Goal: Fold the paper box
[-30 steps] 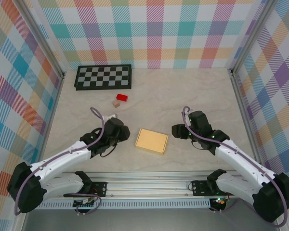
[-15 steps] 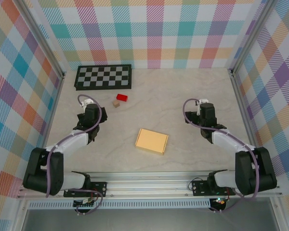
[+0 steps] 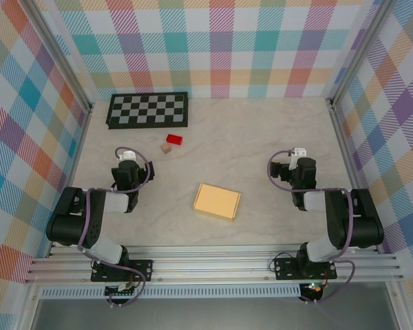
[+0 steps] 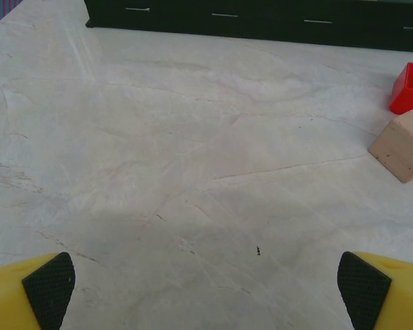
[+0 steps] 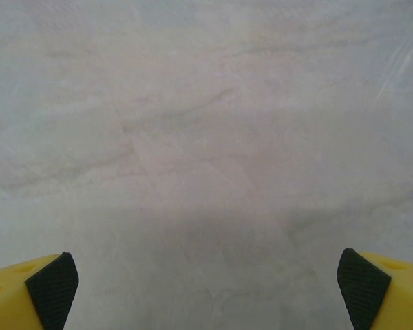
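Two wide-open grippers flank the box point(image 3: 217, 201), which lies flat on the table point(image 3: 261, 137), to the right of the left gripper point(image 4: 206, 292) and to the left of the right gripper point(image 5: 206, 285). It sits a little nearer the arm bases than either and well apart from both. It is a shallow, closed, yellow-orange shape with its broad face up, so what it holds cannot be told. The left gripper's jaws are spread as far as the wrist view reaches, with marbled tabletop between them. The right gripper's jaws are spread just as wide over plain tabletop. Ahead of the left gripper and off to its right rests a tan cube point(image 4: 405, 141), and a red block point(image 4: 409, 87) sits just beyond it. Farther ahead lies the checkerboard point(image 3: 148, 110), by the far wall.
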Robot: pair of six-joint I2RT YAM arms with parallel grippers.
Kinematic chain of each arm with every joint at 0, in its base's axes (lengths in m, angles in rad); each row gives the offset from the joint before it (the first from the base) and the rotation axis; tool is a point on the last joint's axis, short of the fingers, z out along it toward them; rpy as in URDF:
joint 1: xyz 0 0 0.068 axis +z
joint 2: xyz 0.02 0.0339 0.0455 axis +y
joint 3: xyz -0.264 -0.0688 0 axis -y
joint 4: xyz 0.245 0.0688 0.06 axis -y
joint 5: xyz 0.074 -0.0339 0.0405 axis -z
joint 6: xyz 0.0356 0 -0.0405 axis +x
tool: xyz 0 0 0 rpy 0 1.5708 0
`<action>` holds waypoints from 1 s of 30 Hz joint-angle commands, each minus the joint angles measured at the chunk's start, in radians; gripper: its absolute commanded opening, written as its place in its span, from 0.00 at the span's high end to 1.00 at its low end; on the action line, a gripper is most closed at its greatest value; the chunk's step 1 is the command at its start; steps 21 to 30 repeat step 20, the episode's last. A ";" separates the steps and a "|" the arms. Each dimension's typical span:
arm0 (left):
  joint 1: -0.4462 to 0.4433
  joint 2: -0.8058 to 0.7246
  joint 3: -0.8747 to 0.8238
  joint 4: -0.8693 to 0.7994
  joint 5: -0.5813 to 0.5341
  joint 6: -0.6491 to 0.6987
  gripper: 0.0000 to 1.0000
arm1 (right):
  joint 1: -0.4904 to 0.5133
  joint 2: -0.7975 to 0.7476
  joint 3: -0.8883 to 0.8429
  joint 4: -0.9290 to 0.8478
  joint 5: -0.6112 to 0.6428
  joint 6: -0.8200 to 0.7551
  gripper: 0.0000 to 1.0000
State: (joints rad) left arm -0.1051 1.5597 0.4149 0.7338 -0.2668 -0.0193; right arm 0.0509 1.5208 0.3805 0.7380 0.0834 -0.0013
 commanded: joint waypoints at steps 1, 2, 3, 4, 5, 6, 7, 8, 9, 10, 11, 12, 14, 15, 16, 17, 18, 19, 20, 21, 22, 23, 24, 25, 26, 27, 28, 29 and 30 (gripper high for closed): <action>0.016 0.007 -0.007 0.104 0.059 0.026 0.00 | -0.007 -0.008 -0.025 0.166 -0.089 -0.035 0.00; 0.013 0.005 -0.006 0.092 0.055 0.028 0.00 | -0.007 -0.005 -0.030 0.178 -0.091 -0.035 0.00; 0.013 0.006 -0.008 0.101 0.054 0.028 0.00 | -0.009 -0.004 -0.025 0.160 -0.095 -0.034 0.00; 0.013 0.004 -0.007 0.095 0.055 0.027 0.00 | -0.012 0.000 -0.013 0.149 -0.093 -0.030 0.00; 0.012 0.005 -0.009 0.100 0.055 0.028 0.00 | -0.025 0.004 0.024 0.077 -0.111 -0.018 0.00; 0.013 0.004 -0.008 0.097 0.056 0.028 0.00 | -0.060 0.007 0.038 0.062 -0.168 0.004 0.00; 0.012 0.005 -0.008 0.100 0.055 0.028 0.00 | -0.076 0.007 0.041 0.053 -0.186 0.015 0.00; 0.013 0.004 -0.008 0.098 0.056 0.028 0.00 | -0.074 0.005 0.041 0.052 -0.185 0.014 0.00; 0.013 0.005 -0.008 0.098 0.057 0.028 0.00 | -0.074 0.008 0.041 0.056 -0.184 0.014 0.00; 0.013 0.005 -0.008 0.098 0.058 0.028 0.00 | -0.074 0.006 0.041 0.051 -0.184 0.013 0.00; 0.014 0.005 -0.005 0.094 0.060 0.028 0.00 | -0.074 0.007 0.040 0.057 -0.182 0.012 0.00; 0.016 0.005 -0.001 0.087 0.068 0.028 0.00 | -0.074 0.006 0.041 0.052 -0.181 0.012 0.00; 0.038 0.011 0.026 0.039 0.174 0.042 0.00 | -0.069 0.007 0.041 0.053 -0.176 0.011 0.00; 0.044 0.014 0.034 0.028 0.200 0.044 0.00 | -0.067 0.007 0.041 0.053 -0.172 0.010 0.00; 0.045 0.014 0.035 0.028 0.201 0.047 0.00 | -0.066 0.006 0.041 0.053 -0.171 0.009 0.00; 0.044 0.013 0.033 0.030 0.201 0.048 0.00 | -0.066 0.007 0.041 0.053 -0.171 0.008 0.00; 0.043 0.013 0.029 0.034 0.202 0.050 0.00 | -0.066 0.007 0.041 0.053 -0.171 0.008 0.00; 0.044 0.010 0.024 0.043 0.205 0.052 0.00 | -0.066 0.007 0.041 0.052 -0.171 0.009 0.00; 0.043 0.010 0.022 0.046 0.207 0.052 0.00 | -0.066 0.006 0.041 0.053 -0.171 0.009 0.00; 0.043 0.010 0.022 0.046 0.207 0.052 0.00 | -0.066 0.006 0.041 0.053 -0.171 0.009 0.00; 0.043 0.010 0.022 0.046 0.207 0.052 0.00 | -0.066 0.006 0.041 0.053 -0.171 0.009 0.00; 0.043 0.010 0.022 0.046 0.207 0.052 0.00 | -0.066 0.006 0.041 0.053 -0.171 0.009 0.00; 0.043 0.010 0.022 0.046 0.207 0.052 0.00 | -0.066 0.006 0.041 0.053 -0.171 0.009 0.00; 0.043 0.010 0.022 0.046 0.207 0.052 0.00 | -0.066 0.006 0.041 0.053 -0.171 0.009 0.00; 0.043 0.010 0.022 0.046 0.207 0.052 0.00 | -0.066 0.006 0.041 0.053 -0.171 0.009 0.00; 0.043 0.010 0.022 0.046 0.207 0.052 0.00 | -0.066 0.006 0.041 0.053 -0.171 0.009 0.00; 0.043 0.010 0.022 0.046 0.207 0.052 0.00 | -0.066 0.006 0.041 0.053 -0.171 0.009 0.00; 0.043 0.010 0.022 0.046 0.207 0.052 0.00 | -0.066 0.006 0.041 0.053 -0.171 0.009 0.00; 0.043 0.010 0.022 0.046 0.207 0.052 0.00 | -0.066 0.006 0.041 0.053 -0.171 0.009 0.00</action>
